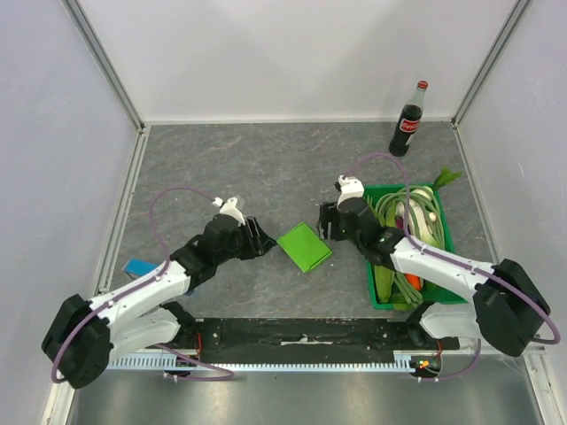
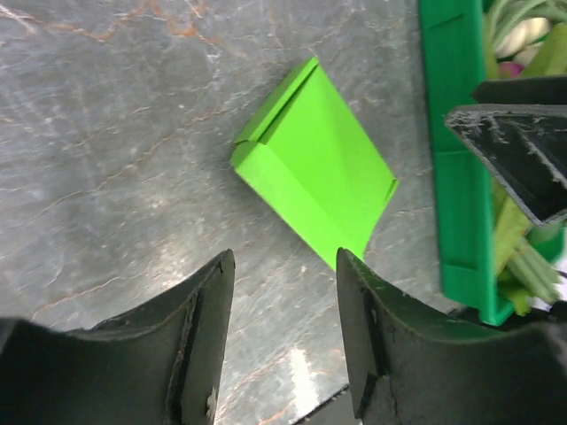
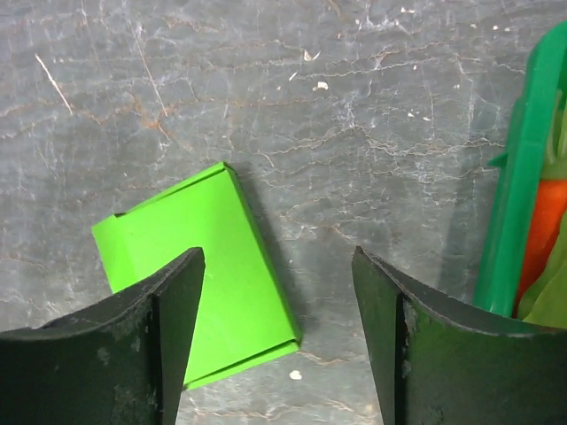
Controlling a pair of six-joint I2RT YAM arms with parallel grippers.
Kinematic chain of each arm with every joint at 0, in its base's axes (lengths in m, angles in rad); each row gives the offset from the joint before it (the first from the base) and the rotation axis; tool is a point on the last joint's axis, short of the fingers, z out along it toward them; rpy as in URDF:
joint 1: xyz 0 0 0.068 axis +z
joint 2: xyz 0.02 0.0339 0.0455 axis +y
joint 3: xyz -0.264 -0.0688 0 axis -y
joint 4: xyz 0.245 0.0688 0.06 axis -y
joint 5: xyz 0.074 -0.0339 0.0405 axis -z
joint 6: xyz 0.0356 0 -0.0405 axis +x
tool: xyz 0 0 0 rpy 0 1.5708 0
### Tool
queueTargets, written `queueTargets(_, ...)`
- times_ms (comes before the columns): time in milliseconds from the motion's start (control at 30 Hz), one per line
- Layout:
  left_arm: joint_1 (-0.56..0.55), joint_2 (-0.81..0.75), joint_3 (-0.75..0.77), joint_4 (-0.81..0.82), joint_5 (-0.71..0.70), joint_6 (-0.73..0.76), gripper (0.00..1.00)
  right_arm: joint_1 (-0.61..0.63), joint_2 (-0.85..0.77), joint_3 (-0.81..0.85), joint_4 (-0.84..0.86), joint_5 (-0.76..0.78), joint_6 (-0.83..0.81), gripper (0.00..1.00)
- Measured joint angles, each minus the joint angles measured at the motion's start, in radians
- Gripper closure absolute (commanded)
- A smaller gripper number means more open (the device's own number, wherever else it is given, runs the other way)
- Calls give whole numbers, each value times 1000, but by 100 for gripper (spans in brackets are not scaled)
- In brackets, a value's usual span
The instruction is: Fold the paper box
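Top external view: paper box lying folded up on the grey worktop, between the left tool and the right tool, just beside each and touching neither as far as can be told. Left tool spread partway and gripping nothing, with the box ahead of its fingertips in the left wrist view. Right tool spread wide and likewise empty, one finger hiding a corner of the box from the right wrist camera. Risks, as judged: shallow box lying on the stone-patterned surface, so easy to skid away rather than lift under a fingertip; likely to crumple or gain a stray crease if pinched across a panel instead of along a flap; liable to twist or tear if pulled by both tools in different directions. Also near the green crate of vegetables, so possible to push the box against the crate wall or to catch the right arm on it. Writing: none visible on the box; red label on the dark cola-style bottle in the far right corner, too small to read; nothing legible elsewhere.
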Motion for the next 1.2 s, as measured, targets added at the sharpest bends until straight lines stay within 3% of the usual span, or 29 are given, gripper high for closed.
queueTargets(33, 39, 16, -4, 32, 59, -17, 54, -54, -3, 2, -1, -83, -30, 23)
queueTargets(133, 109, 109, -5, 140, 229, -61, 64, -155, 47, 23, -28, -298, -98, 24)
queueTargets(367, 126, 328, -10, 318, 438, -127, 67, -290, 272, 77, -51, -652, -164, 26)
queueTargets(833, 127, 531, -2, 457, 468, -153, 87, -293, 353, 77, 26, -819, -163, 30)
queueTargets(1100, 127, 623, 6, 505, 464, -178, 89, -293, 370, 64, 97, -873, -101, 33)
queueTargets(1200, 127, 637, 6, 519, 459, -179, 88, -293, 386, 49, 135, -894, -72, 43)
